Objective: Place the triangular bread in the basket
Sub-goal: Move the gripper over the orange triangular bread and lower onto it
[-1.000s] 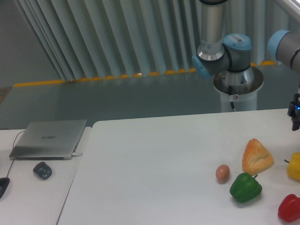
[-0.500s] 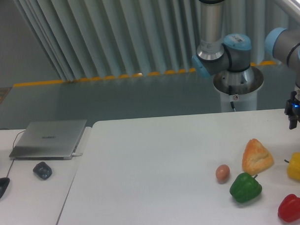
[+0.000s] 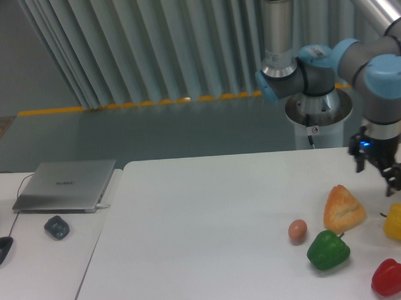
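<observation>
I've got the end effector (image 3: 378, 172) spread & empty up-right of the bread (image 3: 343, 209), which sits on the surface (image 3: 210, 235) btwn egg (image 3: 297, 230) & yellow pepper (image 3: 399, 222), prob lining up a grab.

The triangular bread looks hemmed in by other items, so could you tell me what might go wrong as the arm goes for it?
The triangular bread sits close to the green pepper and the yellow pepper, so a finger of the open gripper, now above and to its right, might nudge one. The egg nearby could roll if bumped. The bread's puffy, sloped shape may slip between the fingers. No basket is visible in this view, so the drop-off spot cannot be checked.
</observation>
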`<move>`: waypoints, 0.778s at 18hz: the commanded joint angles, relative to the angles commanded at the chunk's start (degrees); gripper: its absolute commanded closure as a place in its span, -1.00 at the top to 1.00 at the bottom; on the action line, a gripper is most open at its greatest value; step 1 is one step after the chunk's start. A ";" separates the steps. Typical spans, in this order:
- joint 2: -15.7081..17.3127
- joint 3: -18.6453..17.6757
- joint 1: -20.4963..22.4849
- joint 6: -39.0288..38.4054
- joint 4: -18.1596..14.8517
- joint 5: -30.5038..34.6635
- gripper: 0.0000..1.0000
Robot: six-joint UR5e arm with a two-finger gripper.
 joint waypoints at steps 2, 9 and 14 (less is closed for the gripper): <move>0.09 -0.96 -2.37 -2.56 0.00 0.17 1.00; -2.28 -5.45 -5.46 -2.83 0.18 7.91 1.00; -3.60 -4.93 -6.34 -3.01 0.35 9.32 1.00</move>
